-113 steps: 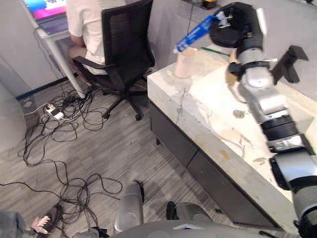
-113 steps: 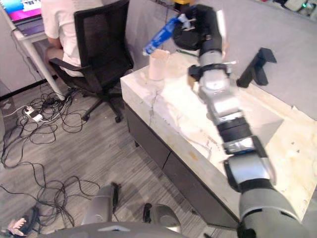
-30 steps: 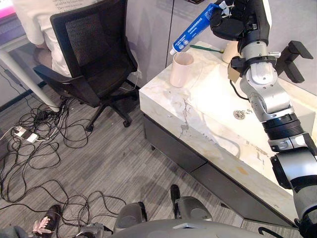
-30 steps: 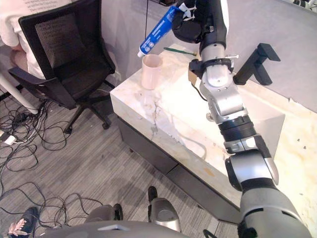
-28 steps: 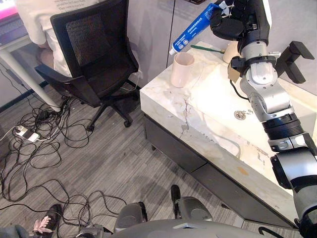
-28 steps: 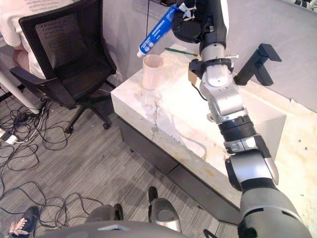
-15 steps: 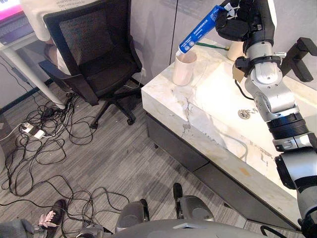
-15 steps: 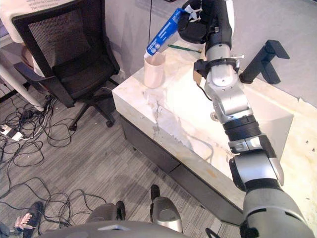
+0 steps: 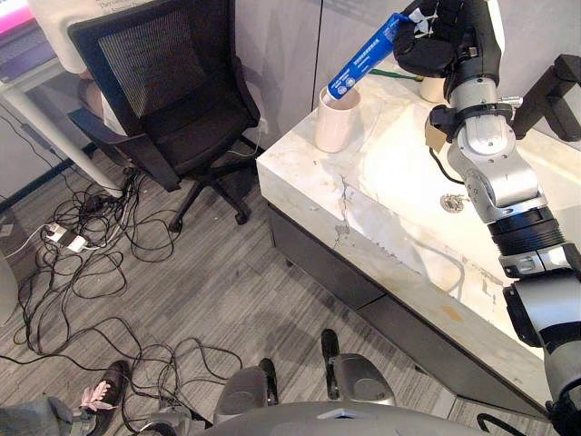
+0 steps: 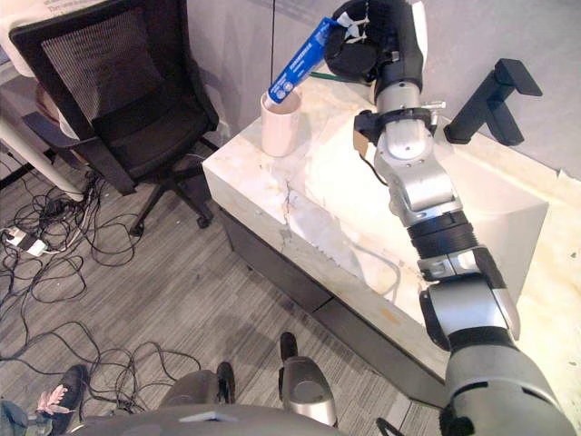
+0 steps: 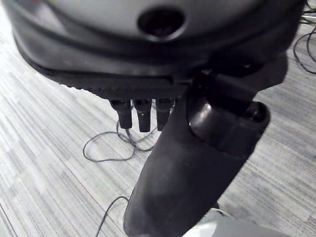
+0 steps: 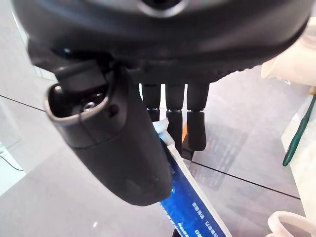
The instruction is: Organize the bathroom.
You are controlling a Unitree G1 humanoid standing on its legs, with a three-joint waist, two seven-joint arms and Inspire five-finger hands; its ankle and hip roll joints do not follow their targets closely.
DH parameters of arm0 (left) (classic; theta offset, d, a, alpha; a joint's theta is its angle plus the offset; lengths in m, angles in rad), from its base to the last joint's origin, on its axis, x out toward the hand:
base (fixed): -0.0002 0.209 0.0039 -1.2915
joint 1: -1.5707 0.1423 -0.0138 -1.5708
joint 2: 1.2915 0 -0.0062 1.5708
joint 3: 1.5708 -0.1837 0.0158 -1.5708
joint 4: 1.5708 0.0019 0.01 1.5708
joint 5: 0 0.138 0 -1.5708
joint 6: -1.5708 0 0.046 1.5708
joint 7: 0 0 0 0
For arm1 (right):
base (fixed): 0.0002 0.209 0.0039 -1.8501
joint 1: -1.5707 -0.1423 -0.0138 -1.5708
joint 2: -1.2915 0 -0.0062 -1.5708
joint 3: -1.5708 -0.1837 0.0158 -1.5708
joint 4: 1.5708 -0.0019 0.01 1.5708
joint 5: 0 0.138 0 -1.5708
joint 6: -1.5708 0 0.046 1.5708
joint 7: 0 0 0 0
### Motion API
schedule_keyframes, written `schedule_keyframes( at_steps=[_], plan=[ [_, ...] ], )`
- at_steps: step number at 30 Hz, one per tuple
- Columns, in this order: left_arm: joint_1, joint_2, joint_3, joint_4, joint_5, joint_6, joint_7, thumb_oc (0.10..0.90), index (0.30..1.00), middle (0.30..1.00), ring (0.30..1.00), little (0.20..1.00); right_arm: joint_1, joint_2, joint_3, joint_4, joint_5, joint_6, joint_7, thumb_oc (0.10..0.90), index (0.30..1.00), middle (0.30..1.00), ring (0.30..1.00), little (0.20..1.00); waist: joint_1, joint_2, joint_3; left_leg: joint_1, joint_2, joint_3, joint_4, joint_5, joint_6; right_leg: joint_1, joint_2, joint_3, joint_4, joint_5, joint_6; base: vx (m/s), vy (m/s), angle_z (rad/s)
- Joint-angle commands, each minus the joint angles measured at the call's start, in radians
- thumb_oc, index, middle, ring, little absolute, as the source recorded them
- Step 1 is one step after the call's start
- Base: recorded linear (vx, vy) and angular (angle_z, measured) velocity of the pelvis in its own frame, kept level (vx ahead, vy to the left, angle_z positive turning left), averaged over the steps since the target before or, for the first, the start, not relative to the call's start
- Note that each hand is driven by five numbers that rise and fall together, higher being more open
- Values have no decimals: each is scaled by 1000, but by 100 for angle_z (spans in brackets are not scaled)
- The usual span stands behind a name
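Observation:
My right hand [image 9: 436, 47] is shut on a blue toothpaste tube [image 9: 369, 54] above the far left corner of the marble counter [image 9: 399, 209]. The tube slants down to the left, and its lower end sits at the mouth of a pale pink cup [image 9: 332, 123] on that corner. In the right wrist view the thumb [image 12: 118, 143] and fingers pinch the tube [image 12: 193, 213]. A green toothbrush [image 12: 296, 134] lies on the counter behind it, beside a cream cup [image 9: 434, 89]. My left hand [image 11: 187, 163] hangs over the floor, relaxed and holding nothing.
A black faucet [image 9: 565, 84] stands at the back of the sink, whose drain [image 9: 451, 202] lies left of my forearm. A black office chair [image 9: 159, 86] with a seated person [image 9: 64, 11] is left of the counter. Cables [image 9: 82, 245] sprawl over the floor.
My right hand has brought the tube to the right and down, so its lower end went from above and left of the pink cup to the cup's mouth. The camera also shifted.

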Motion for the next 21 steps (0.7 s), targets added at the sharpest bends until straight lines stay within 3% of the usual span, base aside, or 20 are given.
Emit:
schedule_keyframes(
  at_steps=[1, 5, 21],
  plan=[
    [35, 78, -40, 33, 30, 15, 8, 800, 900, 900, 900, 900, -171, -11, -82, -21, -38, -86, 3, 400, 300, 300, 300, 300, 18, -33, -66, 122, 64, 36, -92, -37, 8, -70, -69, 89, 82, -75, 136, 0, 0, 0],
    [36, 74, -32, 36, 50, 24, 5, 800, 900, 900, 900, 900, -153, 6, -65, -37, -77, -55, 41, 400, 300, 300, 300, 300, 17, -43, -63, 118, 64, 36, -84, -42, 15, -83, -72, 91, 95, -73, 139, 0, 0, 0],
    [4, 72, -30, 41, 90, 42, -17, 800, 900, 900, 900, 900, -128, 45, 5, -60, -238, -39, 165, 400, 300, 300, 300, 300, 16, -52, -43, 97, 62, 23, -50, -51, 25, -101, -78, 94, 127, -75, 134, 2, 1, 1]
  ],
)
